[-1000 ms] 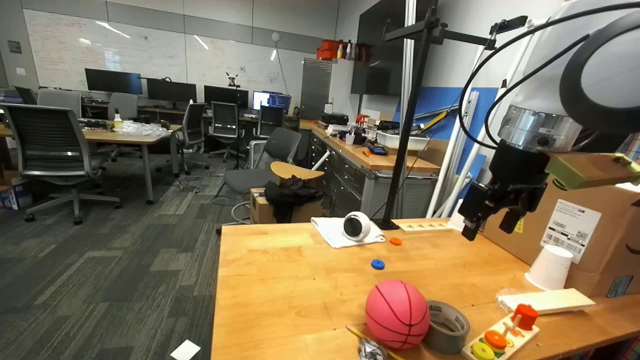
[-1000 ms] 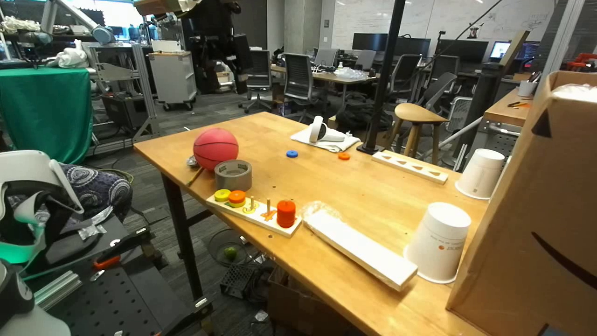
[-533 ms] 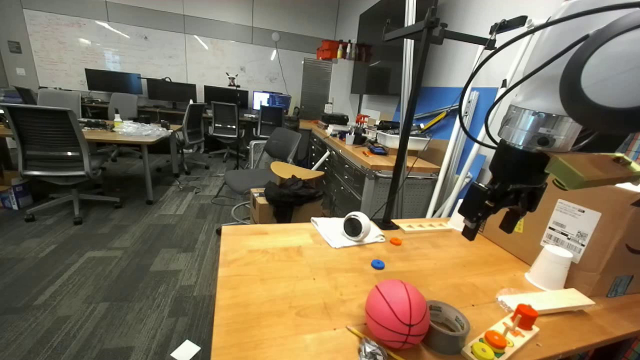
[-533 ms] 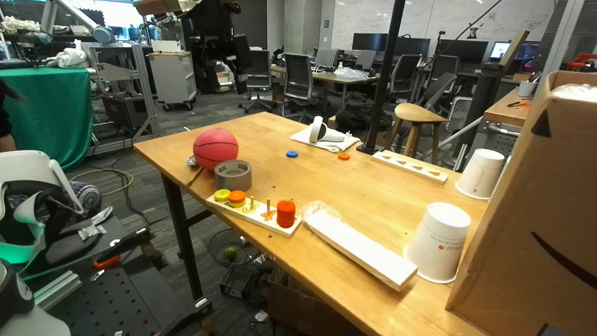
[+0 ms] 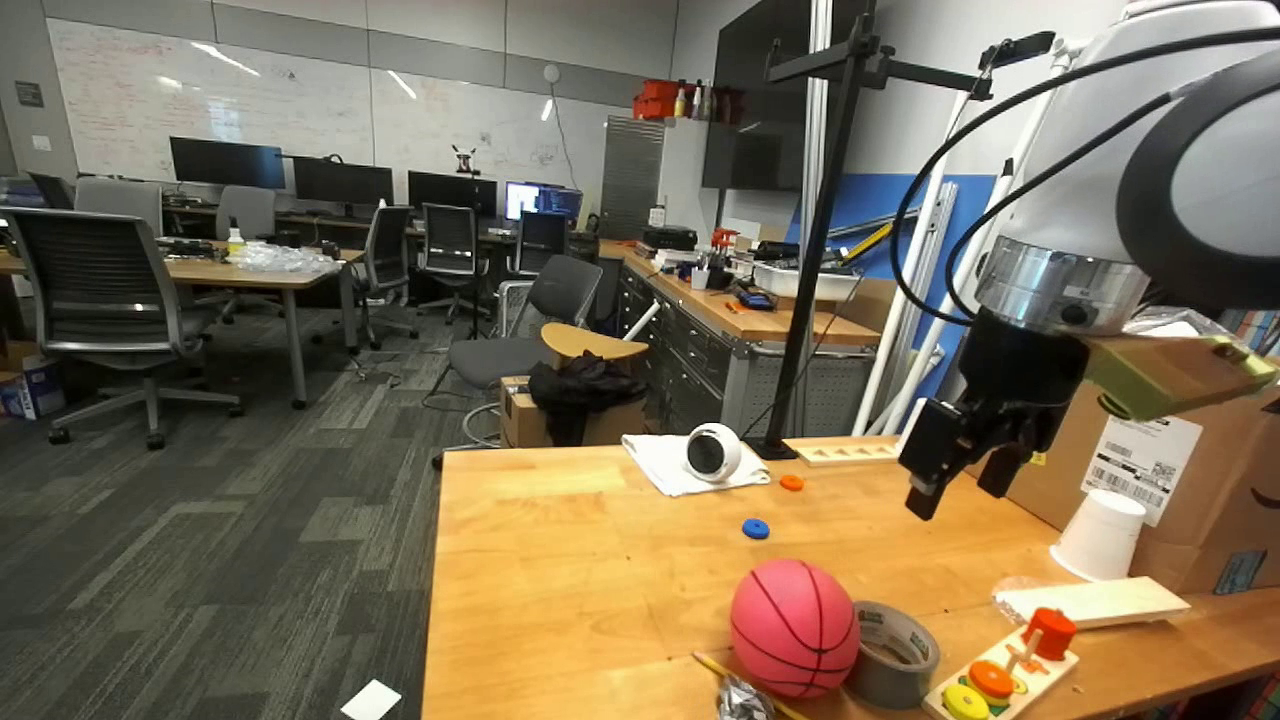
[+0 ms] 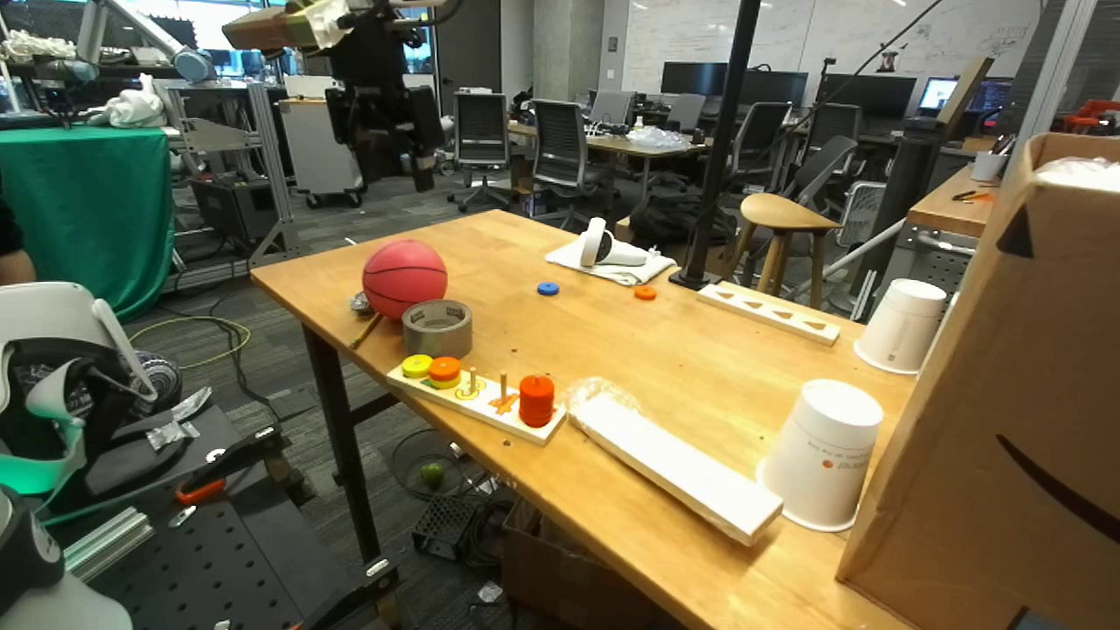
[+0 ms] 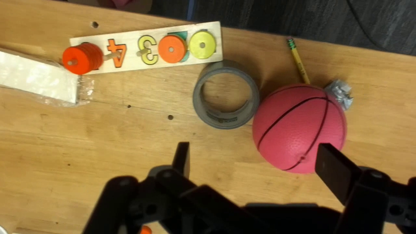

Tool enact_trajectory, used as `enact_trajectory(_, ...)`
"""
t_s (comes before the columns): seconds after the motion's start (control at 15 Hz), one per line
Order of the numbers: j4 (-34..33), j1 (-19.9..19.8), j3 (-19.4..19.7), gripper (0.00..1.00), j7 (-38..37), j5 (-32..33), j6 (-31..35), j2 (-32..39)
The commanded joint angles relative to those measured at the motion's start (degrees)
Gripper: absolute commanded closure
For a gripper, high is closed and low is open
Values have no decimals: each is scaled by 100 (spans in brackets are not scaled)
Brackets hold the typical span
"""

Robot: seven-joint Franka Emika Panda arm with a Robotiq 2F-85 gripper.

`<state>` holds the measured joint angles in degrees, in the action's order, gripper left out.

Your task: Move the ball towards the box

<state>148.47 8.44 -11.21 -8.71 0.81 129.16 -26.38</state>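
Note:
The pinkish-red ball (image 5: 795, 628) with dark seams rests on the wooden table in both exterior views (image 6: 404, 278), touching or nearly touching the grey tape roll (image 5: 885, 685). A large brown cardboard box (image 5: 1230, 490) with a white printed label stands at the table's end, also in an exterior view (image 6: 989, 420); it is out of the wrist view. No white carton shows. My gripper (image 5: 958, 492) is open and empty, above the table between ball and box. In the wrist view the ball (image 7: 297, 126) lies ahead, partly behind the right finger of the gripper (image 7: 253, 152).
A peg toy with coloured rings (image 6: 477, 402) and a pale flat block (image 6: 674, 464) lie along the table edge. White cups (image 6: 822, 455) stand by the brown box. A pencil (image 7: 299, 61) and crumpled foil (image 7: 340, 94) are beside the ball. A black pole (image 5: 825, 220) rises behind.
My gripper has moved lower and to the left in both exterior views since half a second ago. It stays open. The ball and the brown box have not moved.

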Motion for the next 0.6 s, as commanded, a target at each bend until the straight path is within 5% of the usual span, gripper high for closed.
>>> enact_trajectory(0.0,322,595,-89,0,124,-670,577,-98)
enact_trajectory(0.53,472,1825,-92,0,1105,-2293,1969,777)
